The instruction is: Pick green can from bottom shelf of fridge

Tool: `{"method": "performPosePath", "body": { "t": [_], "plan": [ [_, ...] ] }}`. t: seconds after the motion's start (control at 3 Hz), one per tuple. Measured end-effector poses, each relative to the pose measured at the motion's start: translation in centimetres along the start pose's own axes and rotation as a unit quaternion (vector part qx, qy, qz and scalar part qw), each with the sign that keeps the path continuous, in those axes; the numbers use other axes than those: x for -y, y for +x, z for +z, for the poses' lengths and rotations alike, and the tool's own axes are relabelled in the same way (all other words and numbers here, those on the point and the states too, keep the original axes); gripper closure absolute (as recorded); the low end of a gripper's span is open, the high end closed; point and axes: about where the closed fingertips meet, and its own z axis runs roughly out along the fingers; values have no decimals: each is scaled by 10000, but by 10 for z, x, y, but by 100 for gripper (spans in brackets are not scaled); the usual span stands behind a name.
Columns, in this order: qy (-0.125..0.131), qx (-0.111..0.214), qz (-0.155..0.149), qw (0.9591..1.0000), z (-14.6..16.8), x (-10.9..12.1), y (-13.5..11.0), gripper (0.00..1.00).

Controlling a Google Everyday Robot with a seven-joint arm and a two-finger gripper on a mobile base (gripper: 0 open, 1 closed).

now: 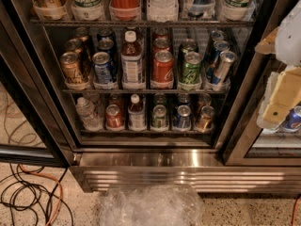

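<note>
Green can [159, 117] sits lower centre, just beside blue can [182, 117]; gripper [282, 95] at right edge, jaws open. We risk clipping that neighbour reaching in.

Your surface: bottom shelf [96, 132], a dark wire rack. Front row on it, from the view's left:
- clear water bottle [87, 113]
- red can [114, 116]
- white-capped bottle [137, 112]
- green can [159, 117]
- blue can [182, 117]
- copper can [205, 118]

More cans stand behind. Your gripper [278, 103] sits at the view's right edge, outside the rack.
</note>
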Motion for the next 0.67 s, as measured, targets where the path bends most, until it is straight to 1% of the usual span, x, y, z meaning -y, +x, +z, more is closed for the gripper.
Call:
{"method": "performPosePath", "body": {
  "t": [0.33,0.67],
  "plan": [
    [0,0,0,10000,0,0,0,0],
    [-13,280,448,9986,15,-8,3,0]
  ]
}}
